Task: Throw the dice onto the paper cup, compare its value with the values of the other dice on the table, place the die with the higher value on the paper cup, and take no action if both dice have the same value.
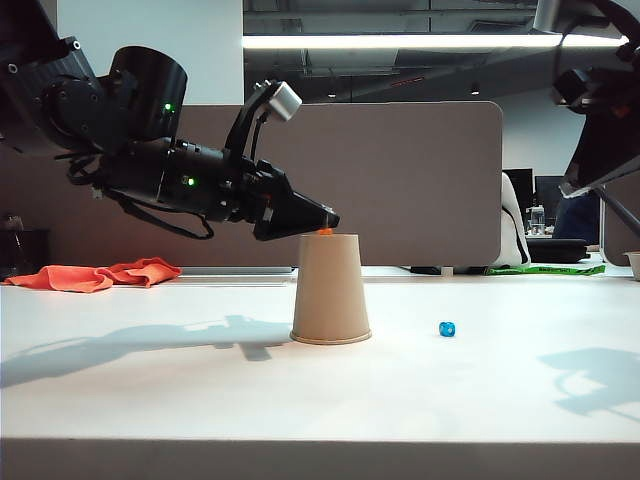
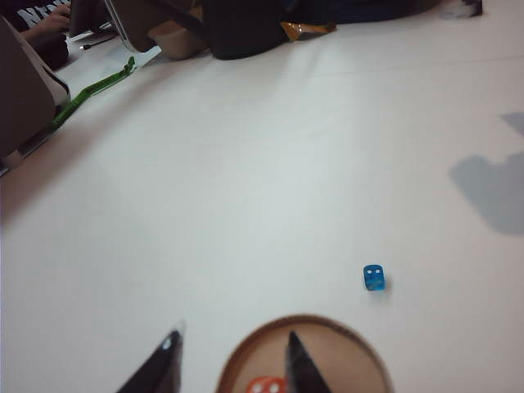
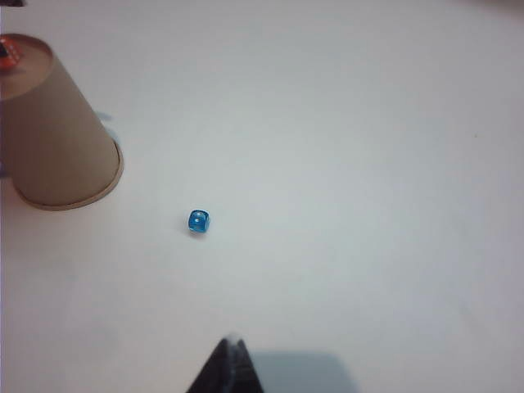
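The paper cup [image 1: 330,290] stands upside down in the middle of the white table. The tiny orange dice [image 1: 325,232] lies on the cup's upturned base [image 2: 344,360], showing pale dots [image 2: 266,386]. My left gripper [image 1: 325,218] hovers just over that base, open [image 2: 232,337]; the orange cube sits beside one finger [image 2: 301,368], well apart from the other. The other dice, a blue cube [image 1: 447,328], rests on the table to the right of the cup [image 3: 53,139] and shows two pale dots [image 2: 373,277]. My right gripper [image 3: 233,350] is shut and empty, high above the table, short of the blue cube [image 3: 199,221].
An orange cloth [image 1: 100,273] lies at the table's far left edge. A grey partition [image 1: 400,180] stands behind the table. A green strip [image 1: 560,269] and dark items [image 1: 555,250] sit at the back right. The right arm [image 1: 590,90] hangs at the upper right.
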Robot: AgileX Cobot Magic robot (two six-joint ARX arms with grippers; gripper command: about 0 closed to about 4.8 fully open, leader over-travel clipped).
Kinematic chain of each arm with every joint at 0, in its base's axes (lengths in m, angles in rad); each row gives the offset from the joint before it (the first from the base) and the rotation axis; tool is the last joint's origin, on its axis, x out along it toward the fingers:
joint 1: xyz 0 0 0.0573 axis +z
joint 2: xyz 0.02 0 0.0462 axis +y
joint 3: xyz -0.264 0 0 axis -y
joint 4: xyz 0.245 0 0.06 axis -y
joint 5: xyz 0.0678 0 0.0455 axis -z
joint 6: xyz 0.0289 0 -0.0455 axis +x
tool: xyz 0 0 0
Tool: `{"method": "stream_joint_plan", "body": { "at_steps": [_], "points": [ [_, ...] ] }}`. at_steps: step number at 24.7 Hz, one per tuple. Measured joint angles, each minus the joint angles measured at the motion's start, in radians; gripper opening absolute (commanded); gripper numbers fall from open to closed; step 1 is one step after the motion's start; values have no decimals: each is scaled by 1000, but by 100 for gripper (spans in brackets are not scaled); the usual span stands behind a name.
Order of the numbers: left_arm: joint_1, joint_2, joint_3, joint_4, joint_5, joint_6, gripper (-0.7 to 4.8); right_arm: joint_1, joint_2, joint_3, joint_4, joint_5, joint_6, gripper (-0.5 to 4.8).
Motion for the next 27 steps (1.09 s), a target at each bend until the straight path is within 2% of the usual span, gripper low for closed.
{"method": "stream_joint_plan", "body": {
  "at_steps": [8,18,23,27],
  "points": [
    [2,0,5,-53,19,-25,148,0,0,0,0,0,0,-1],
    [2,0,4,-44,41,-35,148,0,0,0,20,0,0,-1],
    [2,0,4,-42,62,-80,147,0,0,0,21,0,0,-1],
    [1,0,4,-42,75,-91,106,0,2,0,21,0,0,-1]
  ]
}}
